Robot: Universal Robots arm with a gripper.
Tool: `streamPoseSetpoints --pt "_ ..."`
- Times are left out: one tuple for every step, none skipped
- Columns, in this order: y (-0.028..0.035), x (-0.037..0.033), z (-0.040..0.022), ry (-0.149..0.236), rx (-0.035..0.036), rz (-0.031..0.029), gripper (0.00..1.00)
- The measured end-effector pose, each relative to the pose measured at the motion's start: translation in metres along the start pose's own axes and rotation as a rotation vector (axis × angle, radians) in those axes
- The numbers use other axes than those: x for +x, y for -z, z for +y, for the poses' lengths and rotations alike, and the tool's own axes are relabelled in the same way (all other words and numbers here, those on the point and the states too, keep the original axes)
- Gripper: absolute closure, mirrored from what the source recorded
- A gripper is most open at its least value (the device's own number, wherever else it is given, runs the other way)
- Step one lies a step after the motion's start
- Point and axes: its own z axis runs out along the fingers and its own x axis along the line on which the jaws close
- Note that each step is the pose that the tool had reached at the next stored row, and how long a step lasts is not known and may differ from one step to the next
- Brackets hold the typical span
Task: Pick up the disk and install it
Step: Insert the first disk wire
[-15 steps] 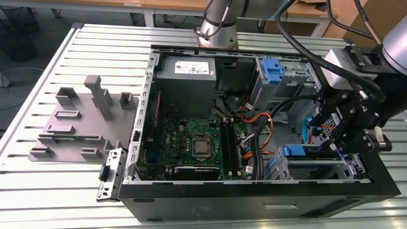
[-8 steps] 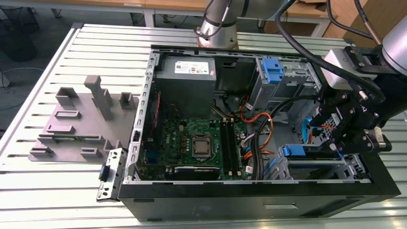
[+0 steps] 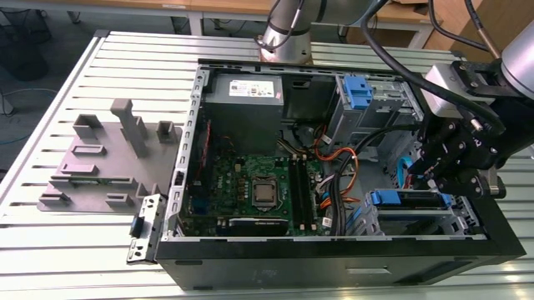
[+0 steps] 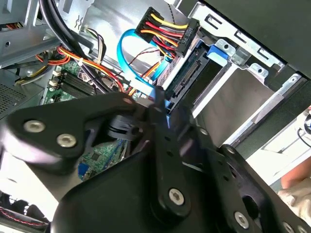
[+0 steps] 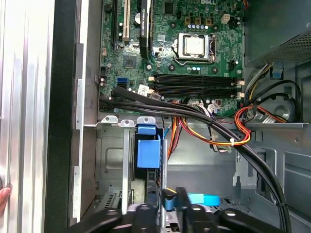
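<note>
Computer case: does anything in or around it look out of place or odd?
Mostly orderly: the disk sits inside the case, beside the tool. One oddity: in the first wrist view, a person's fingertip rests on the ribbed table just outside the case, near where the tool works.

1. Bright, even overhead light fills the exterior view. The slatted metal table (image 3: 84, 56) shines pale, with soft glare along its ribs.
2. The open computer case (image 3: 334, 262) holds deep shade inside, darkest beside the power-supply box (image 3: 246, 119).
3. In the second wrist view the gripper (image 4: 154, 109), close to the lens, looks soft and flat black. Patches outside the case bleach white.
4. In the first wrist view the motherboard (image 5: 165, 43) is evenly lit.
</note>
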Motion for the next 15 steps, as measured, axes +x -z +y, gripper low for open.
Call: streamPoseSetpoints --pt "0.0000 0.0000 0.0000 0.000 0.0000 0.0000 0.76" --pt "0.0000 0.0000 0.0000 0.000 0.0000 0.0000 0.76" --pt "-0.0001 0.0000 0.0000 0.000 0.0000 0.0000 0.82" --pt "-0.0001 0.0000 0.0000 0.000 0.0000 0.0000 0.82" --pt "-0.0001 0.0000 0.0000 0.000 0.0000 0.0000 0.82" --pt "-0.0001 0.0000 0.0000 0.000 0.0000 0.0000 0.84" --pt "-0.0002 0.0000 0.0000 0.000 0.0000 0.0000 0.84" --pt "-0.0002 0.0000 0.0000 0.000 0.0000 0.0000 0.84" --pt "-0.0002 0.0000 0.0000 0.000 0.0000 -0.0001 0.84" --pt "-0.0002 0.0000 0.0000 0.000 0.0000 0.0000 0.84" --pt "-0.0003 0.0000 0.0000 0.000 0.0000 0.0004 0.84" --pt "-0.0005 0.0000 -0.0001 -0.006 0.0004 0.0028 0.84" --pt "-0.0005 0.0001 -0.0002 -0.017 0.0011 0.0040 0.84" --pt "-0.0004 0.0001 -0.0002 -0.028 0.0019 0.0048 0.84" --pt "-0.0004 0.0000 -0.0002 -0.038 0.0025 0.0055 0.84"
